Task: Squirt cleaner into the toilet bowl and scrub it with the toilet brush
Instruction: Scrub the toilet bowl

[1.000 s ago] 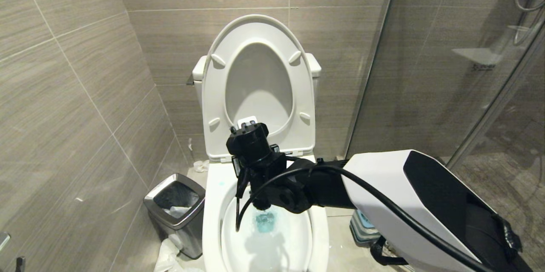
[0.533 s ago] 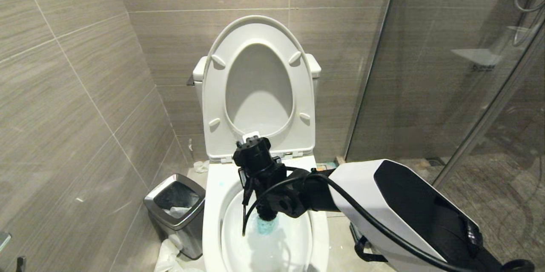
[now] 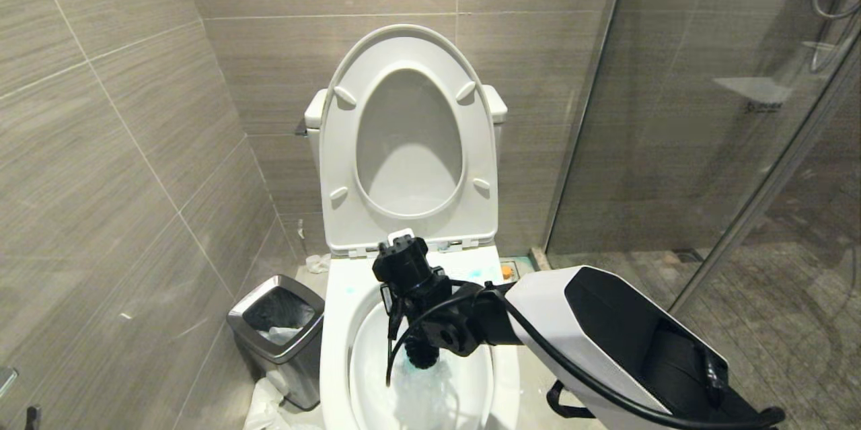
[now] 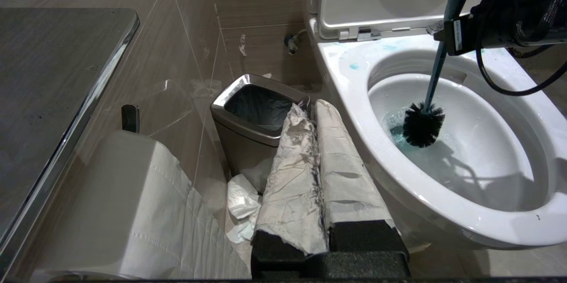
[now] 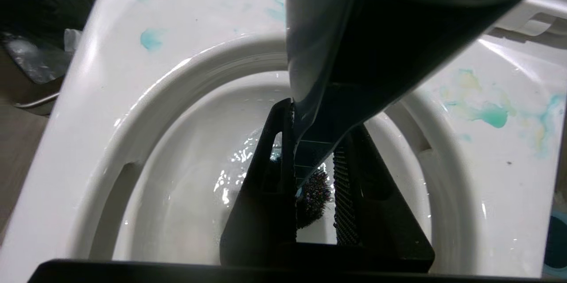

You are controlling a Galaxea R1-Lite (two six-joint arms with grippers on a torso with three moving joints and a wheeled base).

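Since a second ago my right pincer has sunk lower over the toilet bowl, its jaws clamped on the teal handle of the toilet brush. From it the black bristle head reaches down into the water, tinted by the cleaner, at about 12 o'clock of the basin. Blue smears mark the rim near the hinge, and the waste bin stands at the bowl's 9 o'clock; my left pincer, parked beside the bowl, is pressed together.

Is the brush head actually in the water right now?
Touching. The left wrist view shows the toilet brush bristles dipping into the blue-tinted water at the bottom of the toilet bowl.
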